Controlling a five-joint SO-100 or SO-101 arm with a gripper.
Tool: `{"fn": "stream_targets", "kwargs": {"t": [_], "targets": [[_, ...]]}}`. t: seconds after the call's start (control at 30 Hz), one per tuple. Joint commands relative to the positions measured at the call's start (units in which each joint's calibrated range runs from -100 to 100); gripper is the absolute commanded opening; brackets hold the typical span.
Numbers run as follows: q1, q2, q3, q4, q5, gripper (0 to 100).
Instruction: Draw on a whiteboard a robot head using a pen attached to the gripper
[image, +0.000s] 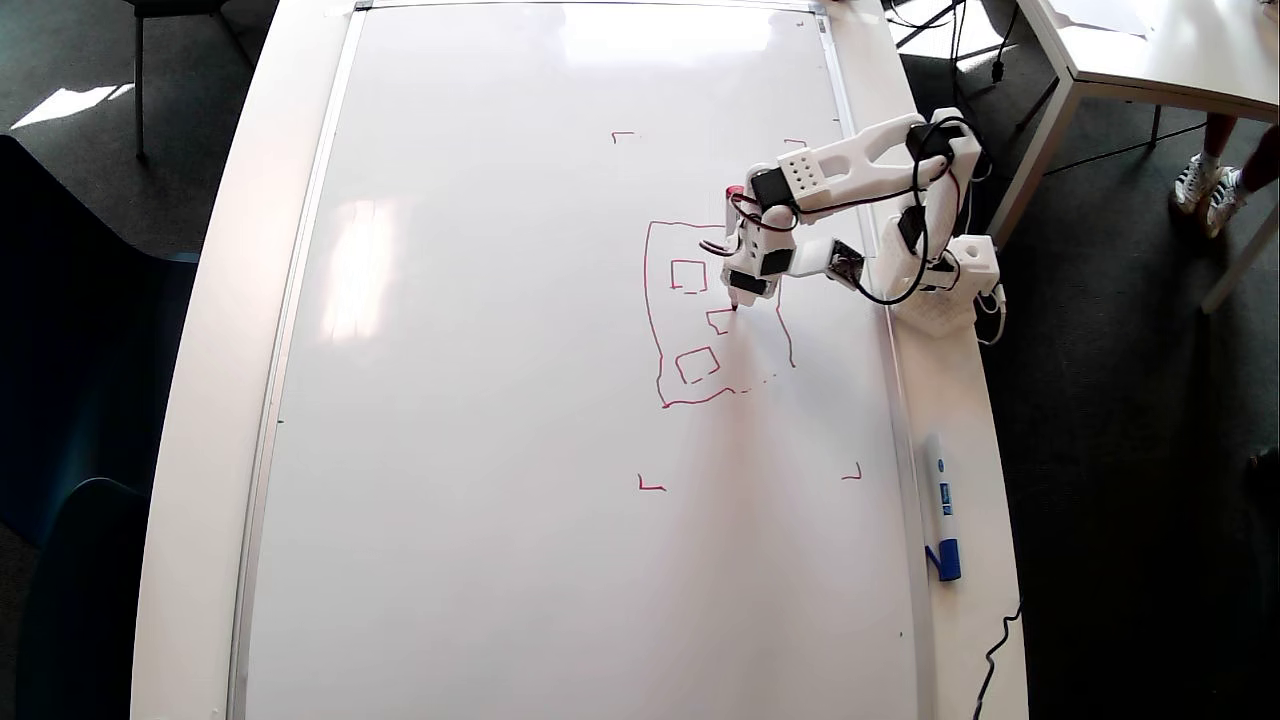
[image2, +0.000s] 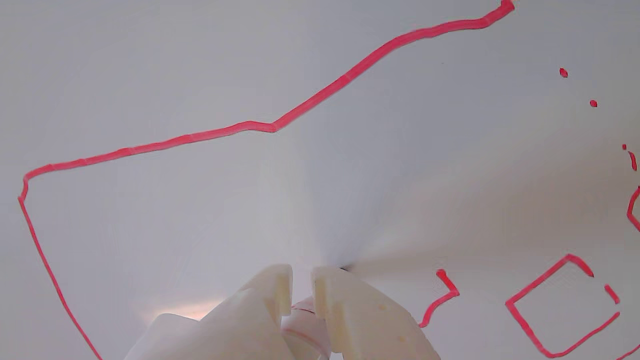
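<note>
Whiteboard (image: 500, 400), glossy and silver-framed, covers nearly all of a white table (image: 965, 640) over dark carpet (image: 1120, 500), with sunlight glare near its top and left and four red corner marks (image: 651, 486) on its right half. Between those marks sits the robot head (image: 660, 340), a wobbly red outline holding small squares, its lower right edge broken into dots. The gripper (image2: 301, 280) is closed around the pen (image: 735, 302), whose tip meets the board inside the outline; a blue-capped marker (image: 943, 520) lies on the table's right rim.
</note>
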Motion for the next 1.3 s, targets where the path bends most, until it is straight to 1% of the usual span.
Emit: {"fn": "stream_targets", "kwargs": {"t": [0.0, 0.37, 0.53, 0.73, 0.87, 1.1, 1.27], "targets": [[-0.98, -1.27, 0.85, -0.06, 0.15, 1], [-4.88, -0.6, -0.15, -0.49, -0.12, 1], [-5.33, -0.44, -0.33, -4.31, -0.17, 1], [-5.91, 0.82, -0.69, -5.62, -0.17, 1], [-5.69, 3.17, -4.33, -5.53, -1.09, 1], [-5.33, 2.75, -6.23, -3.79, -0.98, 1], [-5.25, 2.33, -14.67, 4.9, -1.14, 1]]}}
